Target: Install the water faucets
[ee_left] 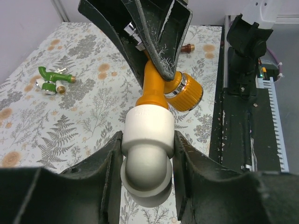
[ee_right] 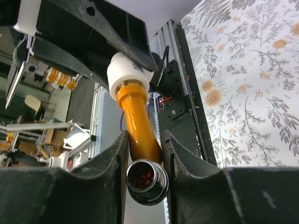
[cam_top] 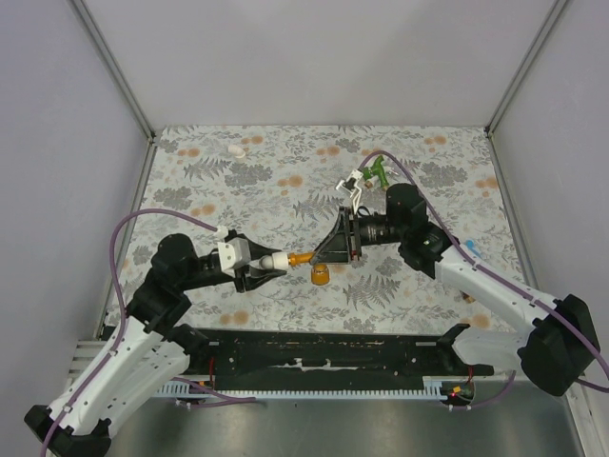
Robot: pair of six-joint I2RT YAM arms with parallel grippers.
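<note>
The left arm's fingers [ee_left: 100, 182] clamp the white fitting [ee_left: 147, 128]. The right arm's fingers [ee_right: 187, 177] pinch the orange faucet [ee_right: 135, 116], its stem end-on into that fitting, above the tabletop [cam_top: 238, 190]. If the two are misaligned, turning could cross-thread them or twist the faucet loose.

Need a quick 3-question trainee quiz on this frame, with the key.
1. Which gripper grips the orange faucet? A left, B right, C neither.
2. True or false: the green faucet is held by a gripper.
3. Fill in: the left gripper is closed on the white ____.
Key: 1 B, the right gripper. 2 False, it lies on the table. 3 The white fitting.
</note>
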